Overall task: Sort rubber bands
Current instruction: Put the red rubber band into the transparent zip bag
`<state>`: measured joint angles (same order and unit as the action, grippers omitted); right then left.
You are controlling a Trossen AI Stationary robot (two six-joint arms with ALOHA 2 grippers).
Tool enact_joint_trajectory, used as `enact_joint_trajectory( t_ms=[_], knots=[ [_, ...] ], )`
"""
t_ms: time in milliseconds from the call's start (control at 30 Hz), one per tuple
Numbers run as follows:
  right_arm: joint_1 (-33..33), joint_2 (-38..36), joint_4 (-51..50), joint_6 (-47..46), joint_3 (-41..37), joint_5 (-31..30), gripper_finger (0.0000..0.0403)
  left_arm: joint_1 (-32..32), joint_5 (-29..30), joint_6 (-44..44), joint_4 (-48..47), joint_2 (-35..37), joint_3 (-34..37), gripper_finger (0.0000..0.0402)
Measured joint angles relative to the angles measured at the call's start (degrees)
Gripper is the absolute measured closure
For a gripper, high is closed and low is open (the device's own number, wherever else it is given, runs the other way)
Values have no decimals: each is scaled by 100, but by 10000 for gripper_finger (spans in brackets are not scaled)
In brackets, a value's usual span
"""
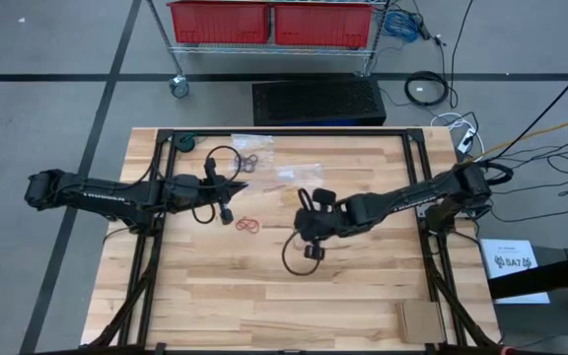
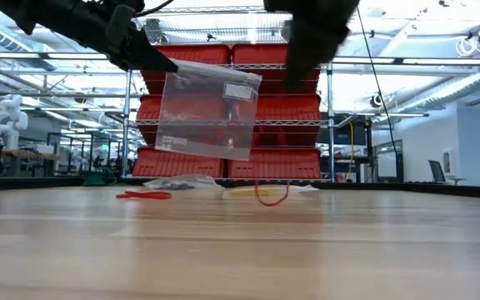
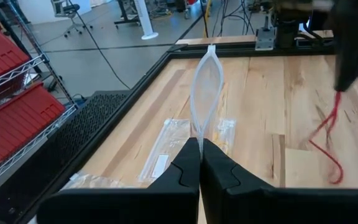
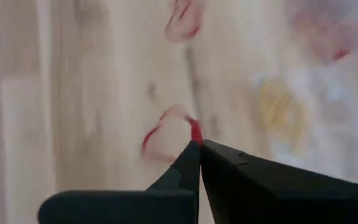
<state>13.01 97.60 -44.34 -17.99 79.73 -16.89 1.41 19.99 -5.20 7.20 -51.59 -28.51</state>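
A red rubber band (image 4: 193, 132) hangs pinched in the right tool (image 4: 200, 145), above the tabletop (image 1: 363, 286). Being so thin, it could slip free or snag on the bag's lip. The left tool (image 3: 200, 149) is clamped on a clear plastic bag (image 2: 207, 108), held aloft with its mouth only narrowly parted; it looks empty. More red bands (image 1: 248, 226) lie below.
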Motion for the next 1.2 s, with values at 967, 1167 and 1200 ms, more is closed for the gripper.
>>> enact_joint_trajectory(
  t_ms=[967, 1167, 1200],
  knots=[
    [-362, 843, 2979, -522, -2051, 976, 401, 0, 0, 29, 22, -2, 0, 401],
    [-362, 855, 2942, -775, -2042, 1252, 357, 2, 0, 29, 20, 0, 0, 401],
    [-362, 855, 2922, -861, -2024, 1281, 344, 0, 0, 29, 20, 0, 0, 401]
  ],
)
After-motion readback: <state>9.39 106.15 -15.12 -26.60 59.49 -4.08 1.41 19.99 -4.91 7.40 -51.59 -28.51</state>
